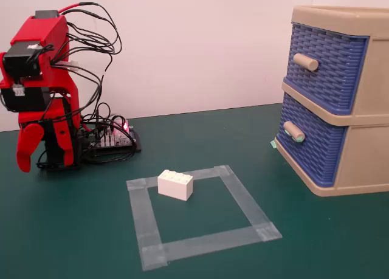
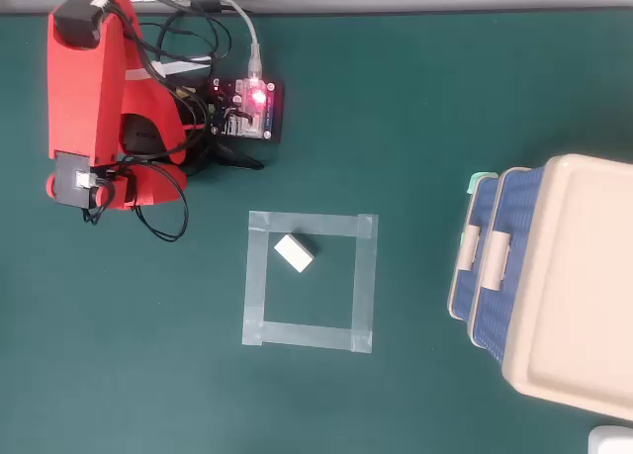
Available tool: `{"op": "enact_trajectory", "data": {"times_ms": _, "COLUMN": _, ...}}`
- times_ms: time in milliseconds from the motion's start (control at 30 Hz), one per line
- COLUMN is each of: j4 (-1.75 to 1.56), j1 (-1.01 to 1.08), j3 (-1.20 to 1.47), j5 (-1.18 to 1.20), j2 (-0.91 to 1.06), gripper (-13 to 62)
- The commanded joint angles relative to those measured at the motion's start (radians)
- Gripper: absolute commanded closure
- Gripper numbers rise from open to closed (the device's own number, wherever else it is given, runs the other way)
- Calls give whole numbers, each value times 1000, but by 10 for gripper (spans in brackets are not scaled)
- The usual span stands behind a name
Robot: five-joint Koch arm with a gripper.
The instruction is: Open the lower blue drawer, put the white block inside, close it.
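Observation:
The white block (image 1: 175,184) lies on the green mat inside a square of grey tape, near its far left corner; it also shows in the overhead view (image 2: 294,253). The lower blue drawer (image 1: 310,146) of the beige cabinet is shut, its handle (image 1: 293,132) tipped with mint green; from above only its front edge (image 2: 481,212) shows. My red arm is folded at the far left, well away from both. The gripper (image 1: 35,154) hangs downward and holds nothing; in the overhead view (image 2: 119,189) it is mostly hidden under the arm. Its jaws stand part open.
The upper blue drawer (image 1: 322,60) with a plain beige handle is shut. A control board (image 2: 247,108) with a red light and loose cables sits beside the arm's base. The tape square (image 1: 200,242) lies mid-mat. The cabinet (image 2: 569,286) stands at the right.

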Motion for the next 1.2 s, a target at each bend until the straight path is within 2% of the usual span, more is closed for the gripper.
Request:
{"op": "enact_trajectory", "data": {"times_ms": 0, "j4": 67, "j1": 12, "j3": 48, "j5": -46, "j2": 48, "gripper": 152}}
{"op": "enact_trajectory", "data": {"times_ms": 400, "j4": 69, "j1": 15, "j3": 37, "j5": -48, "j2": 49, "gripper": 153}}
{"op": "enact_trajectory", "data": {"times_ms": 467, "j4": 74, "j1": 15, "j3": -55, "j5": -46, "j2": 49, "gripper": 153}}
{"op": "enact_trajectory", "data": {"times_ms": 567, "j4": 118, "j1": 11, "j3": -328, "j5": -40, "j2": 41, "gripper": 154}}
{"op": "enact_trajectory", "data": {"times_ms": 633, "j4": 129, "j1": -8, "j3": -523, "j5": 20, "j2": -34, "gripper": 156}}
{"op": "enact_trajectory", "data": {"times_ms": 733, "j4": 121, "j1": -212, "j3": -673, "j5": 279, "j2": -135, "gripper": 156}}
{"op": "enact_trajectory", "data": {"times_ms": 900, "j4": -146, "j1": -963, "j3": -838, "j5": 1095, "j2": -299, "gripper": 155}}
{"op": "enact_trajectory", "data": {"times_ms": 933, "j4": -225, "j1": -1055, "j3": -839, "j5": 1226, "j2": -341, "gripper": 154}}
{"op": "enact_trajectory", "data": {"times_ms": 1033, "j4": -494, "j1": -1227, "j3": -822, "j5": 1548, "j2": -420, "gripper": 156}}
{"op": "enact_trajectory", "data": {"times_ms": 1167, "j4": -815, "j1": -1359, "j3": -634, "j5": 1740, "j2": -462, "gripper": 157}}
